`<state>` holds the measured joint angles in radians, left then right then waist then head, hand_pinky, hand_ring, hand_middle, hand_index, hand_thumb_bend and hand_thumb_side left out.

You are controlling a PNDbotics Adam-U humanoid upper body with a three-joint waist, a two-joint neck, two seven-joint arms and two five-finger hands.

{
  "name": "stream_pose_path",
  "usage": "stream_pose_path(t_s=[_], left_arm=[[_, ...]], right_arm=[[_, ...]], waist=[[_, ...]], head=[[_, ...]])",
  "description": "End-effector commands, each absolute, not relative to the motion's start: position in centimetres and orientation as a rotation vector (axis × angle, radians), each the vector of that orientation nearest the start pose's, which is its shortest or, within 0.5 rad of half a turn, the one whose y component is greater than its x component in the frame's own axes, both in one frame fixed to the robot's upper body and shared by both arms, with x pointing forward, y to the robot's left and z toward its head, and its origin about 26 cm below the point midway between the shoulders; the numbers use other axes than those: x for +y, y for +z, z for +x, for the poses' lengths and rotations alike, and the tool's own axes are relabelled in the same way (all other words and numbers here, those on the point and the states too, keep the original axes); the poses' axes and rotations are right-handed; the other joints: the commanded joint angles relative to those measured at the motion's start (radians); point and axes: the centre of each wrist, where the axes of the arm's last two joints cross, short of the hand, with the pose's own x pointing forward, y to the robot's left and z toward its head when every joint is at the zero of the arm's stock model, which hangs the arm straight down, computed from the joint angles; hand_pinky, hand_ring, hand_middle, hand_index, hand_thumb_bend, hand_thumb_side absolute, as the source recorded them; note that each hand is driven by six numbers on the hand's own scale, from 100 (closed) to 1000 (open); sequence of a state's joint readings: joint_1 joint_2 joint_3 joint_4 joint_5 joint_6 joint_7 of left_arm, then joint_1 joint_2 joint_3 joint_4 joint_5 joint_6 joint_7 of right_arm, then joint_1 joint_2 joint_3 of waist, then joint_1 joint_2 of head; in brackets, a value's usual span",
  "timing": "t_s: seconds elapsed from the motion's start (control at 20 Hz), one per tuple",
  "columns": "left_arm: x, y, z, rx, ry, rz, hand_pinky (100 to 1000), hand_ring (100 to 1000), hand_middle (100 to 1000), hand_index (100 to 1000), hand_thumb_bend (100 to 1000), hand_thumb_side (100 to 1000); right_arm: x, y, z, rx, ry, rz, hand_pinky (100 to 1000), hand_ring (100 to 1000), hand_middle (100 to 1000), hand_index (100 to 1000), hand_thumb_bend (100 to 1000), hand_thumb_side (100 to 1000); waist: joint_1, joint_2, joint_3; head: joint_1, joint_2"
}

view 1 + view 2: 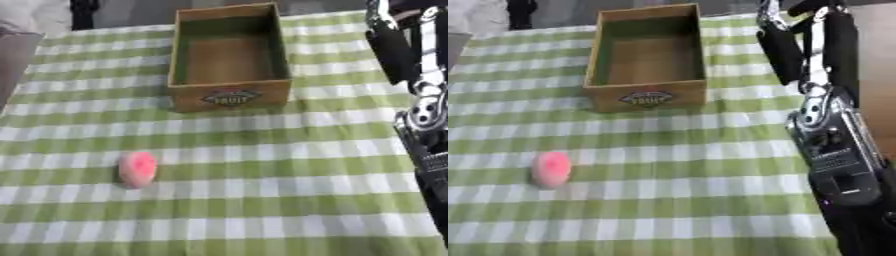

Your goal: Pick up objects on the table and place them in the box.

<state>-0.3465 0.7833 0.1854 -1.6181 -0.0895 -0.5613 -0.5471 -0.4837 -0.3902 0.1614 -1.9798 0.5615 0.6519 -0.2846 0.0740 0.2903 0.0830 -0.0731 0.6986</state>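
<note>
Item: one pink ball [137, 169], rounded and slightly flattened, lay on the green-and-white checked cloth [262, 200] covering the desk, toward the near left and well apart from the box. Item: one wooden box [229, 55], open-topped and apparently empty, with a label on its near wall, stood upright toward the far side of the desk, near the middle. Item: right arm [833, 150], black with silver joints, ran along the right side of both views; the right hand [785, 42] appeared raised above the far right of the cloth, beside the box, touching nothing, and whether its fingers were spread or pressed together could not be told. Left hand: absent from both views. Status, as judged: nothing yet placed; the step in hand was reaching for the ball. Handling notes, as judged: the ball would likely roll if nudged, so a descent from directly above, fingers spread on both sides before closing, would suit best; the cloth might bunch if dragged; the ball should be lifted clear of the box's near wall before release inside.
</note>
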Motion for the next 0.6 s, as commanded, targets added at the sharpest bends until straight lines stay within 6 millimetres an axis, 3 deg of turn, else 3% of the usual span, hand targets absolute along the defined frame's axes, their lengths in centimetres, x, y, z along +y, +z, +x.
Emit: stream_pose_path(t_s=[0.05, 0.25, 0.45, 0.6], left_arm=[[42.7, 25.8, 32.7, -1.953, -1.765, 0.593, 633, 678, 656, 860, 338, 1000], [42.1, 25.3, 33.4, -1.946, -1.828, 0.605, 627, 675, 651, 857, 378, 1000], [40.8, 24.5, 34.3, -1.948, -1.849, 0.602, 611, 663, 640, 862, 300, 1000], [39.1, 24.3, 35.1, -1.979, -1.872, 0.601, 606, 660, 636, 871, 364, 1000]], right_arm=[[-21.2, 24.5, 30.7, -1.943, 0.215, -1.021, 830, 651, 664, 897, 100, 967], [-21.1, 24.2, 30.7, -1.972, 0.169, -0.979, 830, 651, 663, 897, 100, 956], [-21.0, 23.9, 30.7, -1.995, 0.124, -0.938, 831, 651, 662, 896, 100, 964], [-20.9, 23.7, 30.6, -2.008, 0.091, -0.911, 831, 651, 662, 896, 100, 964]], waist=[[-0.005, -0.016, -0.001], [-0.011, -0.017, -0.002], [-0.016, -0.017, -0.001], [-0.019, -0.019, 0.002]], head=[[0.008, 0.004], [0.016, 0.003], [0.018, 0.001], [0.019, -0.002]])
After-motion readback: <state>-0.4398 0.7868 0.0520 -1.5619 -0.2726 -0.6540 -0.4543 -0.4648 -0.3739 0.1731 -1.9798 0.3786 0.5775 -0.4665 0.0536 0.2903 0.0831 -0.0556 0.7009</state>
